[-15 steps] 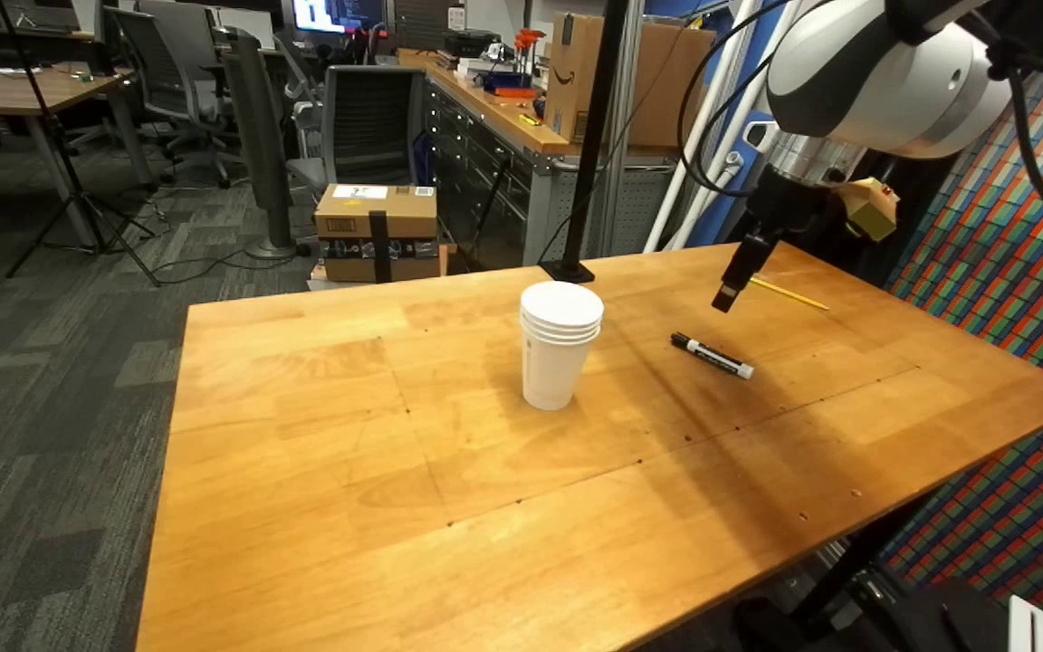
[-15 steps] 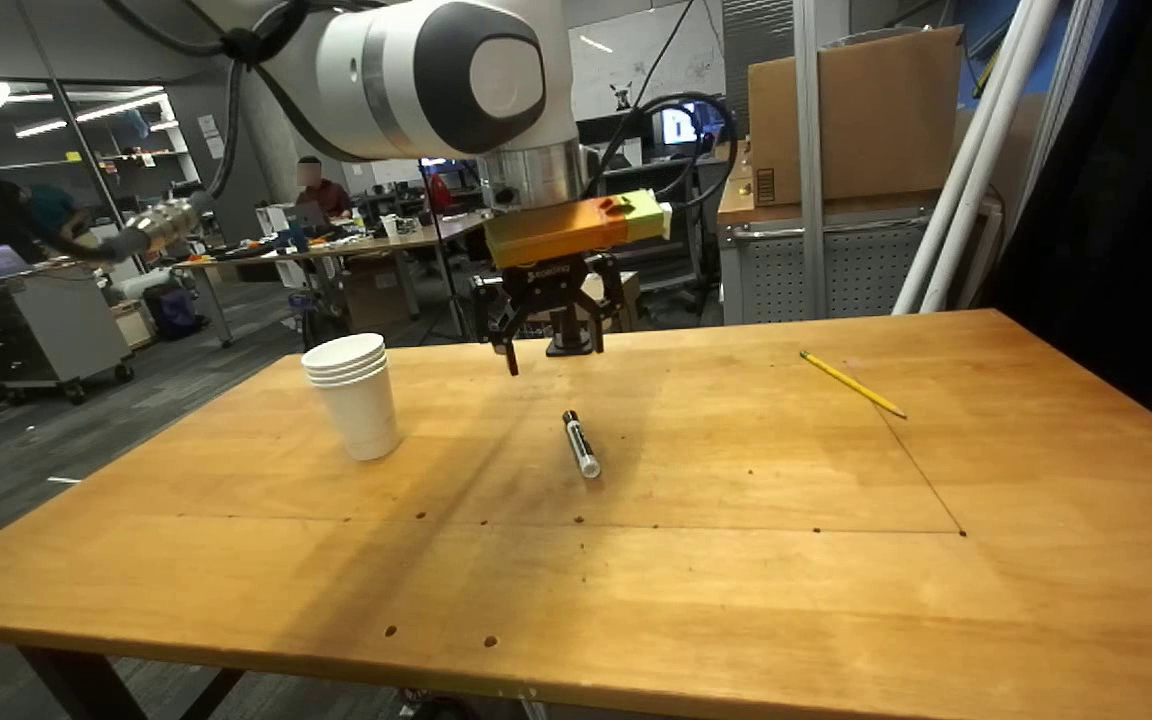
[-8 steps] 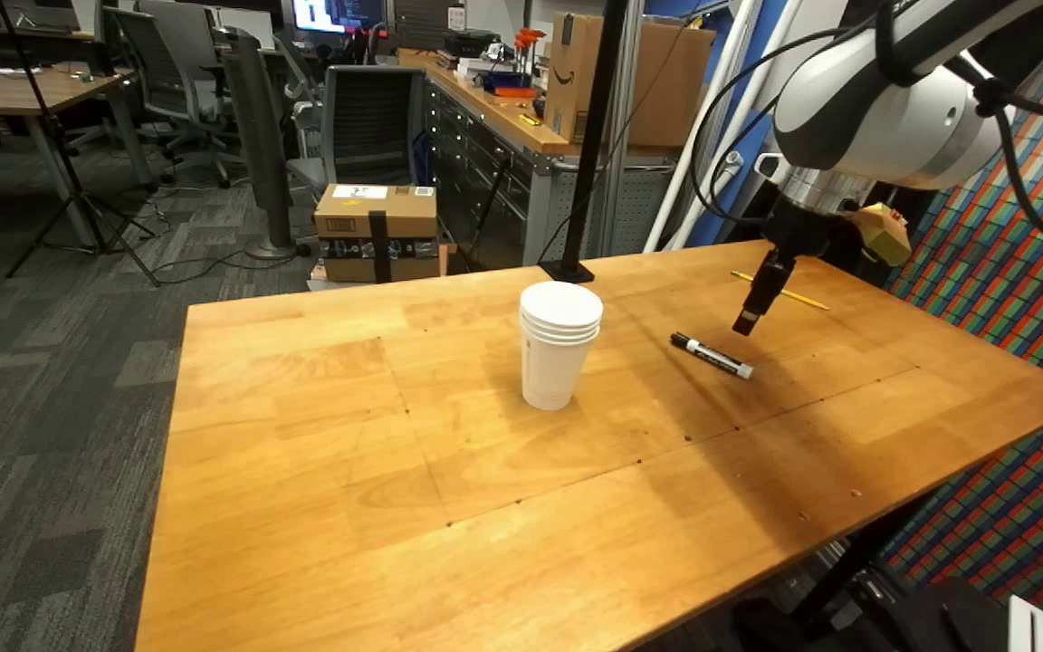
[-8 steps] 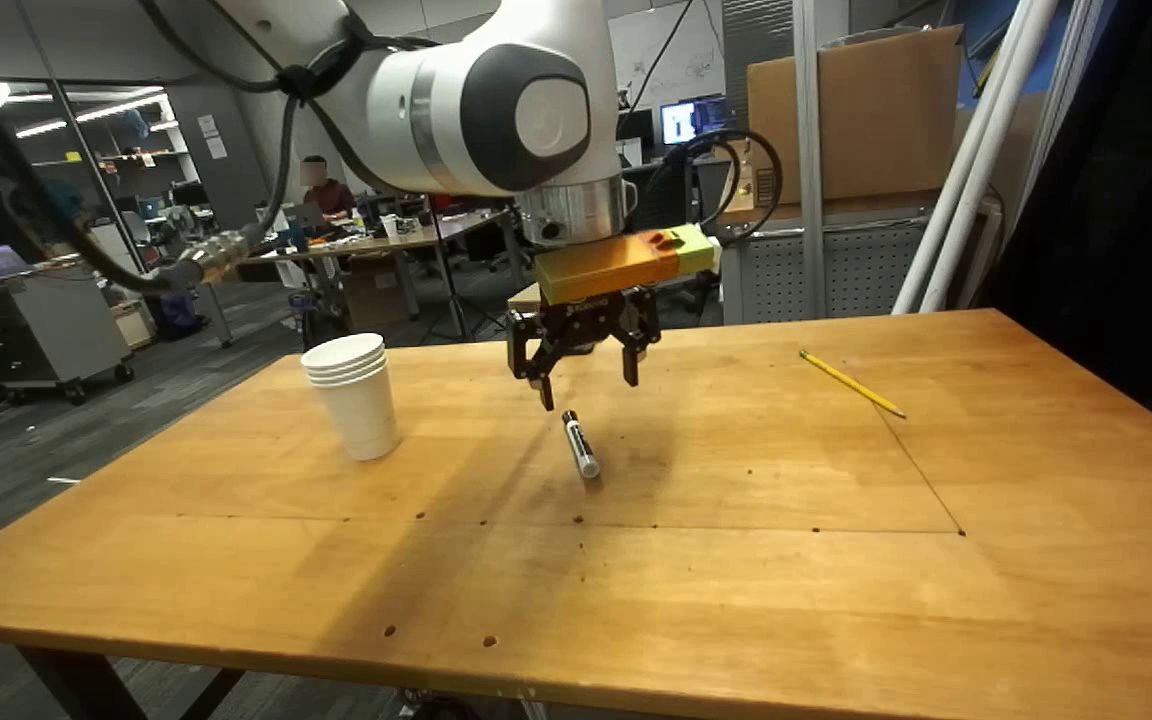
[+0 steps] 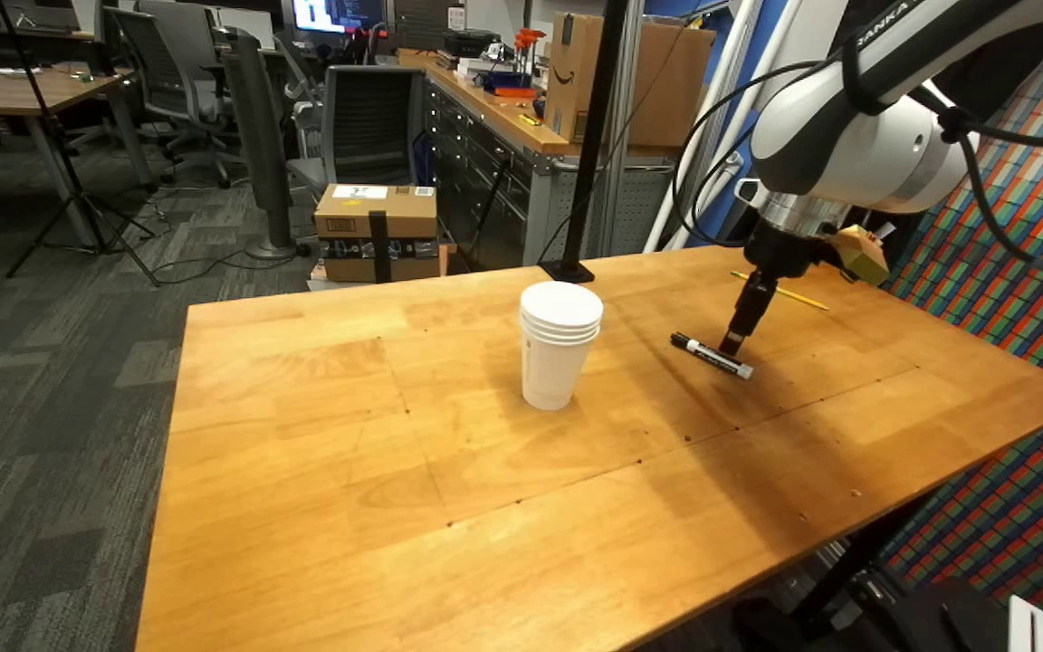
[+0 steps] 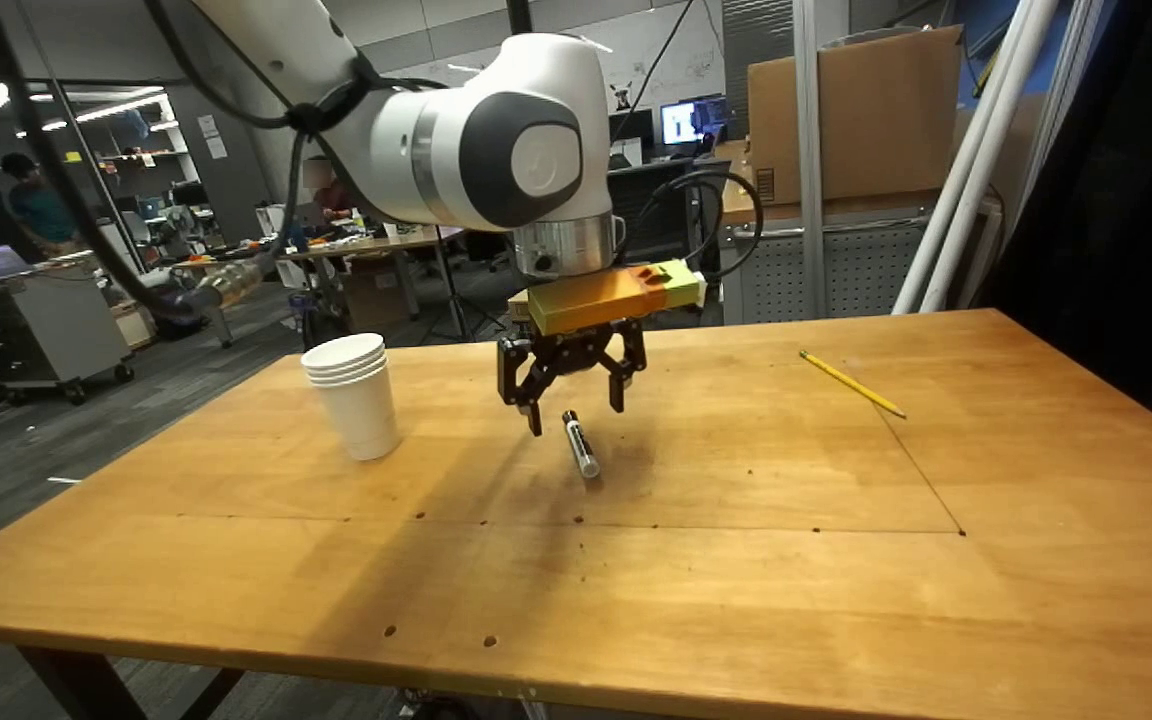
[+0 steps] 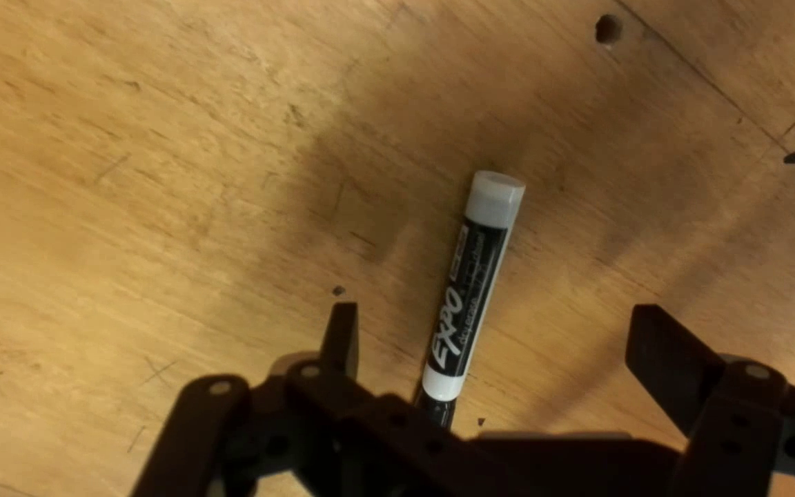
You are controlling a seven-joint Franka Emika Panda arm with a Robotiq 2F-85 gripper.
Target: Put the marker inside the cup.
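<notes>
The marker (image 5: 707,354) lies flat on the table, with a black body, black cap and whitish end. It also shows in an exterior view (image 6: 581,447) and in the wrist view (image 7: 470,304), where the gripper hides its cap end. The white paper cup (image 5: 558,362) stands upright, with several stacked rims at its top; it also shows in an exterior view (image 6: 356,405). My gripper (image 6: 576,419) is open and empty, low above the marker. In the wrist view, the marker lies between the spread fingers (image 7: 494,310), nearer the left one, touching neither.
A thin yellow pencil (image 6: 851,384) lies on the wooden table (image 6: 736,600), away from the marker. A black post (image 5: 567,271) stands at the table's back edge, behind the cup. A large cardboard box (image 6: 881,120) sits on a bench behind the table.
My gripper has come down with open fingers and shifted over the marker. The marker, cup and pencil have not moved.
</notes>
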